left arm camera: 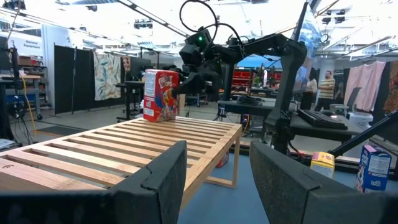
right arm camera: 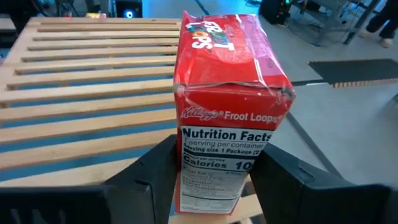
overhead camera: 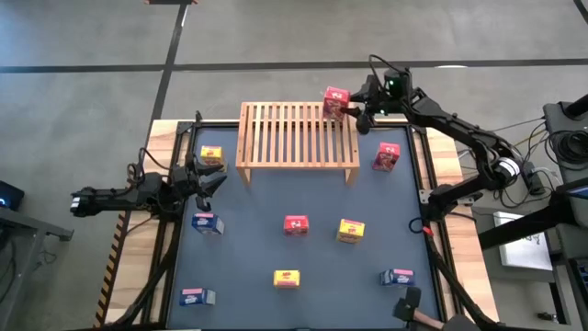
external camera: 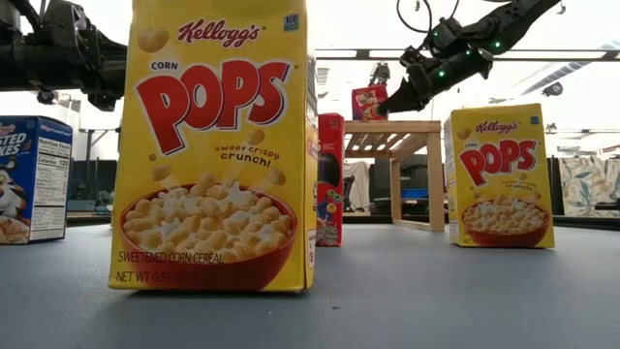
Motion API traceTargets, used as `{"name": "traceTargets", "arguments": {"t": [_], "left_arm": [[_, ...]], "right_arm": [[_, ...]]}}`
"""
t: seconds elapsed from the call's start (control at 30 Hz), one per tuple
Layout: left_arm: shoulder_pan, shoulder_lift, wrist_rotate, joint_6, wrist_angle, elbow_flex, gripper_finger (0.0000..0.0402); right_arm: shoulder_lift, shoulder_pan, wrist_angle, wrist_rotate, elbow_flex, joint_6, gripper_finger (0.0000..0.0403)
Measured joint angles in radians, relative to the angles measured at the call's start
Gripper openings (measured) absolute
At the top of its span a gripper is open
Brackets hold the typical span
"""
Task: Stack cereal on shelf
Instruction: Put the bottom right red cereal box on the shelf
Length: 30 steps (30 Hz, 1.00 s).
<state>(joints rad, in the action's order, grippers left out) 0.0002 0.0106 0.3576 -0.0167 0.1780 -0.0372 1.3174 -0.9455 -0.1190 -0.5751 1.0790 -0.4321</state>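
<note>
The shelf [overhead camera: 299,134] is pale unfinished-looking wood, its slats smooth and matt. The red cereal box [right arm camera: 227,99] is printed cardboard with a slight sheen, creased and dented along its top edge. The yellow box [external camera: 215,145] looks glossy and smooth. The surface [external camera: 465,301] is matt grey-blue, edged in light wood
</note>
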Motion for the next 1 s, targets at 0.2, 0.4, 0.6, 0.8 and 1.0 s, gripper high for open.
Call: {"name": "traceTargets", "arguments": {"t": [0.2, 0.4, 0.6, 0.8, 1.0], "left_arm": [[0.000, 0.000, 0.000, 0.000, 0.000, 0.000, 0.0160], [0.000, 0.000, 0.000, 0.000, 0.000, 0.000, 0.0160], [0.000, 0.000, 0.000, 0.000, 0.000, 0.000, 0.0160], [0.000, 0.000, 0.000, 0.000, 0.000, 0.000, 0.0160], [0.000, 0.000, 0.000, 0.000, 0.000, 0.000, 0.0160]], "right_arm": [[-0.002, -0.018, -0.082, 0.001, 0.036, -0.063, 0.0168], [0.008, -0.019, -0.138, -0.023, 0.067, -0.120, 0.0168], [0.027, -0.067, -0.132, -0.188, 0.080, -0.119, 0.0168], [0.059, -0.125, -0.134, -0.274, 0.080, -0.108, 0.0168], [0.090, -0.141, -0.125, -0.327, 0.080, -0.105, 0.0168]]}}
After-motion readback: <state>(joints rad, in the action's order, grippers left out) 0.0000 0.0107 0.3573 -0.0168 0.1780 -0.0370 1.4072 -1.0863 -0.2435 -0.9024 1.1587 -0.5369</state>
